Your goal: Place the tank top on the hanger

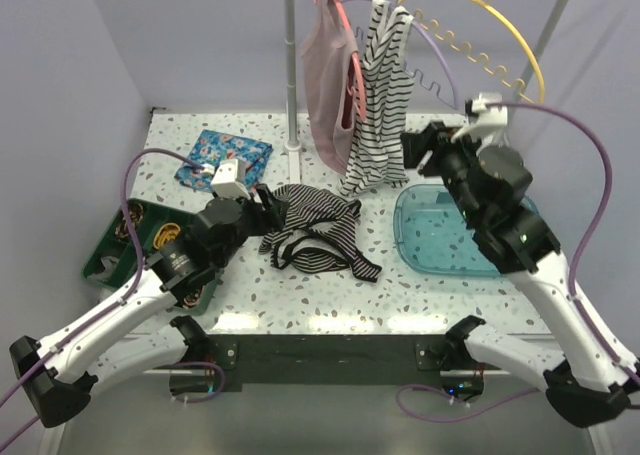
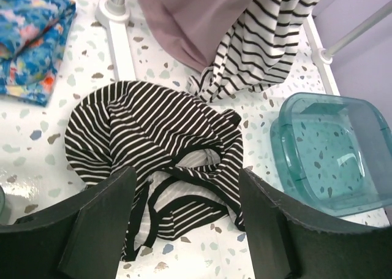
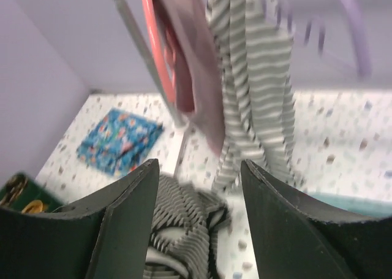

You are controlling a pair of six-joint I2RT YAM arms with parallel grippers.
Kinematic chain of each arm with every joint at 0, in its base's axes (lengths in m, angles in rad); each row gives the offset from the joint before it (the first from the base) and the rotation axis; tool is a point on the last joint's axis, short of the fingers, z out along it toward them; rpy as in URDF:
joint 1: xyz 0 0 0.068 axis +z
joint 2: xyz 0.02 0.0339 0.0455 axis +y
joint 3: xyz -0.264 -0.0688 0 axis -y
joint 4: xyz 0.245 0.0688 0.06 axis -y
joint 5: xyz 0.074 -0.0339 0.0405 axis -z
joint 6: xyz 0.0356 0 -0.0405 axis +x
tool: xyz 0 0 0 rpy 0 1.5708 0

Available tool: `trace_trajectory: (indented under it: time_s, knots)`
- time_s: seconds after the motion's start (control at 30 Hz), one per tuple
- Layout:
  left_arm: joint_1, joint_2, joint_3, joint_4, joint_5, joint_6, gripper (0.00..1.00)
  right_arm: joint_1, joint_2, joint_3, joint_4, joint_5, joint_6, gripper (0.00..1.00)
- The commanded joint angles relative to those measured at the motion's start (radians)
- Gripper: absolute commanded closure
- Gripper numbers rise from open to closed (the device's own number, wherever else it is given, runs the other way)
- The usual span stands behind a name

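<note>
**Top view:** tank top (image 1: 315,235) crumpled on table (image 1: 450,305), just ahead of left gripper (image 1: 268,203). Fingers spread, nothing held. Garment's long axis runs from left fingertips away toward right arm's side. Right gripper (image 1: 420,147) raised, well apart from garment, jaws parted, empty. Hanger (image 1: 525,50) on rail, above and beyond right gripper. Judgement: left arm nearer garment, right arm nearer hanger.

**Left wrist:** tank top (image 2: 153,132) straight ahead and below open left gripper (image 2: 184,181), lying crosswise to gap, straps nearest.

**Right wrist:** blurred. Tank top (image 3: 184,230) below and ahead of open right gripper (image 3: 199,168). Hanger seen at top.
</note>
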Motion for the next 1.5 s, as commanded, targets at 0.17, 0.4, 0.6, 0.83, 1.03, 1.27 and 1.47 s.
trace_trajectory:
  time_s: [0.17,0.4,0.6,0.83,1.03,1.27,1.47]
  knots:
    - [0.001,-0.045,0.131,-0.052,-0.002,0.160,0.25,-0.330,0.327,0.378,0.112,-0.266,-0.147,0.36]
    - [0.001,-0.062,0.126,-0.063,-0.001,0.199,0.22,-0.451,0.442,0.527,0.186,-0.269,-0.161,0.35]
    - [0.001,-0.054,0.126,-0.063,0.027,0.227,0.21,-0.537,0.456,0.565,0.233,-0.288,-0.152,0.32]
    - [0.001,-0.046,0.110,-0.060,0.057,0.241,0.21,-0.738,0.591,0.695,0.233,-0.507,-0.009,0.32]
    - [0.001,-0.051,0.088,-0.057,0.057,0.239,0.20,-0.830,0.721,0.792,0.275,-0.693,0.098,0.29]
    - [0.001,-0.046,0.073,-0.050,0.054,0.239,0.20,-0.862,0.820,0.860,0.276,-0.845,0.141,0.24]
    - [0.001,-0.046,0.071,-0.050,0.050,0.239,0.20,-0.862,0.798,0.757,0.278,-0.914,0.144,0.24]
